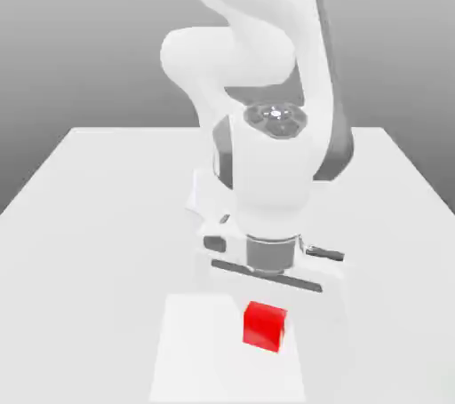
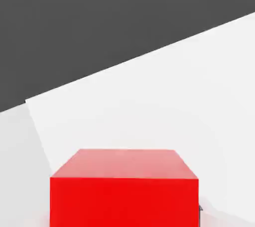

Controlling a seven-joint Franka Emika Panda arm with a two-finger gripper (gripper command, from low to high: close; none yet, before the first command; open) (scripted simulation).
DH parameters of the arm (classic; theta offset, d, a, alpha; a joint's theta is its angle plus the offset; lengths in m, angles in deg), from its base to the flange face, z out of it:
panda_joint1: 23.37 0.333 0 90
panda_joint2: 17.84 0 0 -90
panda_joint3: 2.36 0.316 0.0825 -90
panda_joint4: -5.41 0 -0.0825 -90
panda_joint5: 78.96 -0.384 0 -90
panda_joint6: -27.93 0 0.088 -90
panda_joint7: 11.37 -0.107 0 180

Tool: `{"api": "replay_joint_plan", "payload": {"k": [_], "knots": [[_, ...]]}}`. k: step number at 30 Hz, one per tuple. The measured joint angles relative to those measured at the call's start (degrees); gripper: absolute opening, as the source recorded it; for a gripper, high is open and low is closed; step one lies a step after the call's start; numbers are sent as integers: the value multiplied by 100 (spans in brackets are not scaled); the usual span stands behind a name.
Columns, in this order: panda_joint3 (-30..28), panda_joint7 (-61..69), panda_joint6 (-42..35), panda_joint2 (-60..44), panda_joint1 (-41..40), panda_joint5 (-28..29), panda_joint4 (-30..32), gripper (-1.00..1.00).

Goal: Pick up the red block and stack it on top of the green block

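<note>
The red block [image 1: 265, 326] is a small bright red cube near the table's front edge in the exterior view. It sits directly under my hand, which is lowered close over it. My gripper [image 1: 266, 308] is shut on the red block, its fingers down at the cube's sides. In the hand view the red block [image 2: 124, 191] looms very close, and a dark sliver of one fingertip [image 2: 200, 212] touches its side. The green block is out of view.
The white table [image 1: 107, 216] spreads to both sides of the arm, whose bulky white links [image 1: 267, 127] stand over its middle. A paler rectangular patch [image 1: 191, 349] lies under and around the cube. Beyond the table's far edge is grey background.
</note>
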Motion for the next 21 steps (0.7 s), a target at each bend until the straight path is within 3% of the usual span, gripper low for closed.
{"api": "replay_joint_plan", "payload": {"k": [13,17,18,21], "knots": [[780,-1488,-1439,-1208,1711,625,-2516,-100],[599,-1840,-984,-1907,2034,969,-2798,-100],[552,-1883,-886,-2023,2078,1026,-2814,100],[552,-1883,-886,-2023,2078,1026,-2814,100]]}}
